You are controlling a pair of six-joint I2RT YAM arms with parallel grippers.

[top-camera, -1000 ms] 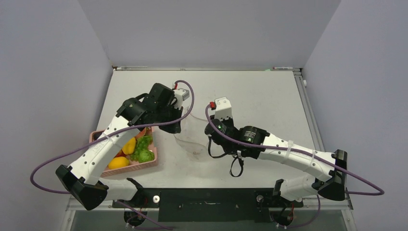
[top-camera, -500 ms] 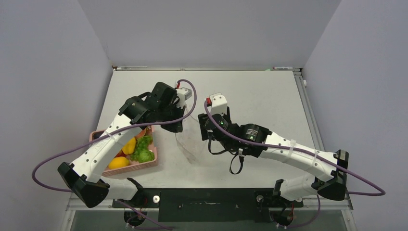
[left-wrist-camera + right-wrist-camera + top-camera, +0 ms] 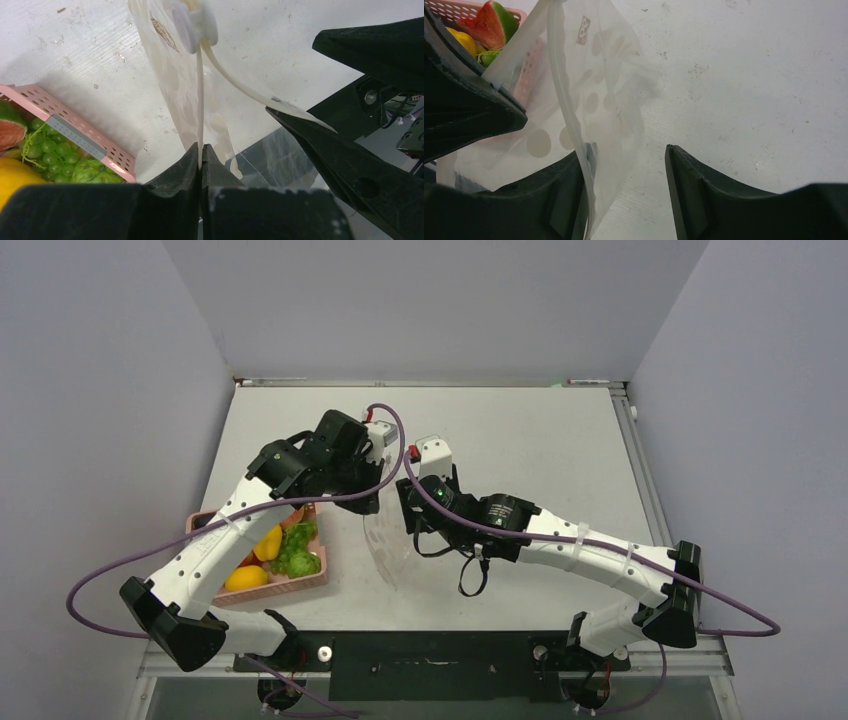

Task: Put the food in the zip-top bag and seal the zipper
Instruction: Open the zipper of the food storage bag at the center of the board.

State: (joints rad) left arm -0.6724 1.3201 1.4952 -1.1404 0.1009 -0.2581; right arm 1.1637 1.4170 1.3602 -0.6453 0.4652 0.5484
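Left jaws are pinching shut on the zipper [image 3: 200,100] of the zip-top bag [image 3: 384,540], which is hanging between my arms over the counter [image 3: 540,440]. Right jaws are standing open, with the free lip just inside one finger [image 3: 569,180]. The food [image 3: 285,552] is sitting in the pink basket [image 3: 300,588]. Best move, I'm judging: closing the right jaws on the strip itself, not the film, then spreading gently.
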